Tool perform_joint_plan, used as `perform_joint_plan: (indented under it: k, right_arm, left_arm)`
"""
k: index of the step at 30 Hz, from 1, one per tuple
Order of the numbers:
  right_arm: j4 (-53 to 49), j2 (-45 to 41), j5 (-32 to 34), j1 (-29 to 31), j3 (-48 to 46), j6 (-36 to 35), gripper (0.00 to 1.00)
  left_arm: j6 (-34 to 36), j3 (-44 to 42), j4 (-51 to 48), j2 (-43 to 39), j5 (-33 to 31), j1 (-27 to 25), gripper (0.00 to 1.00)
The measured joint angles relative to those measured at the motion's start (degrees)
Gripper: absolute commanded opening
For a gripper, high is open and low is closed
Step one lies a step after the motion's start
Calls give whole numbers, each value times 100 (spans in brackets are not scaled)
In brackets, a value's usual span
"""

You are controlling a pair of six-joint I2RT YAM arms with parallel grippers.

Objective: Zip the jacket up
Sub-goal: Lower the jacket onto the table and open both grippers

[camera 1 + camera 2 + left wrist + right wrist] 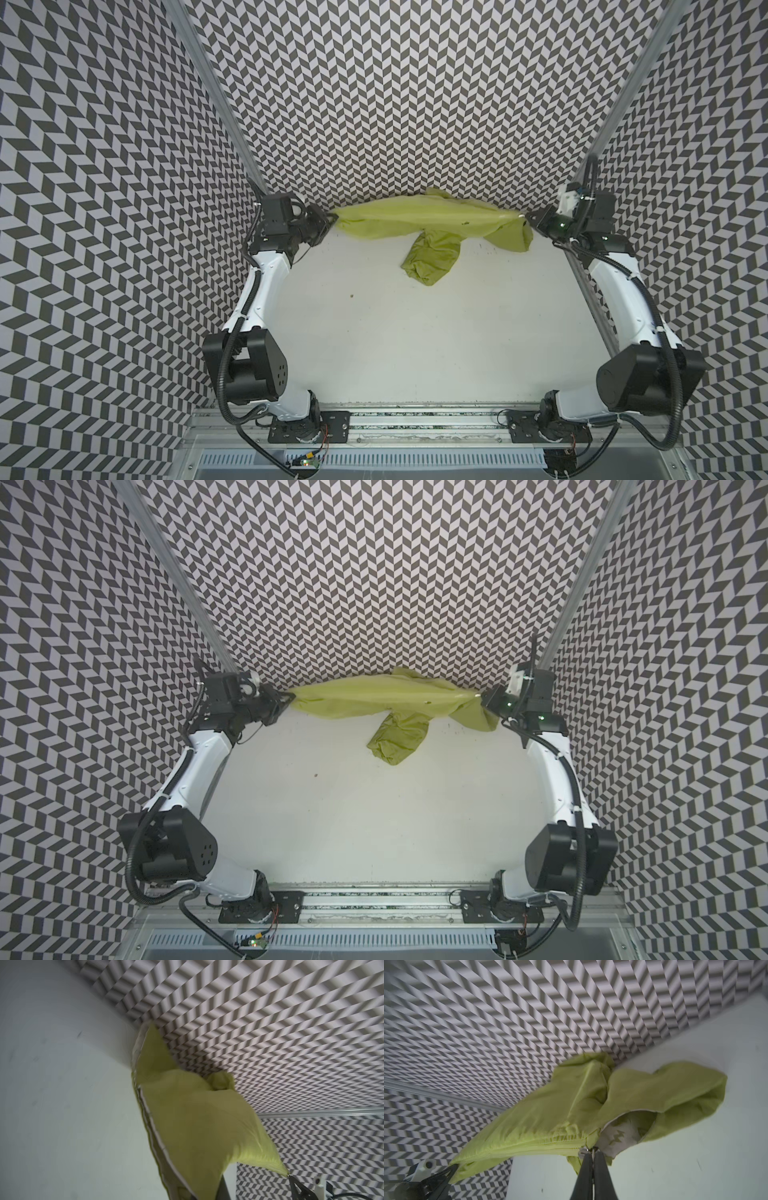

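Jacket [419, 220] is held up in the air over the far edge of the bench [374, 340], close against the patterned back wall [382, 104]. It is stretched into a taut band whose long axis runs side to side. In both top views the left jaws pinch its left tip and the right jaws its right tip, both closed tight on cloth, so each arm is nearest its own end of the jacket [374, 700]. A loose sleeve [432, 257] trails toward the near side of the bench, and a slack flap [513, 237] droops beside the right jaws. In the left wrist view the cloth [197, 1126] fans away from the left jaws. Only a dark sliver of one finger [222, 1188] shows, so that grip is hidden there. The right jaws nip a pointed tip of cloth. A pale strip [145, 1109] follows one edge, and I cannot tell whether it is zipper tape or hem. In the right wrist view the right jaws are pressed together on the jacket right at a small metal pull [583, 1149]. From it a smooth, taut stretch of cloth runs toward the left jaws, and past it the white patterned lining [618, 1134] gapes open. None of the zipper looks done up. The next travel would be toward the near side and down, with both arms moving together to lay the jacket on the bench.
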Motion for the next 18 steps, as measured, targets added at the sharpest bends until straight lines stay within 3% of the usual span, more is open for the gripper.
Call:
perform_joint_plan:
  k: [7,12,18]
  right_arm:
    - [-673,-310,317,0,-1657,-339,0]
    - [-1023,-295,407,2,-2116,-560,0]
    - [-1298,79,474,2,-2643,-616,0]
  left_arm:
    - [361,-1945,-142,-334,-98,35,0]
    - [584,-2726,-120,-774,-140,210,0]
    - [793,-3248,-214,-337,-229,310,0]
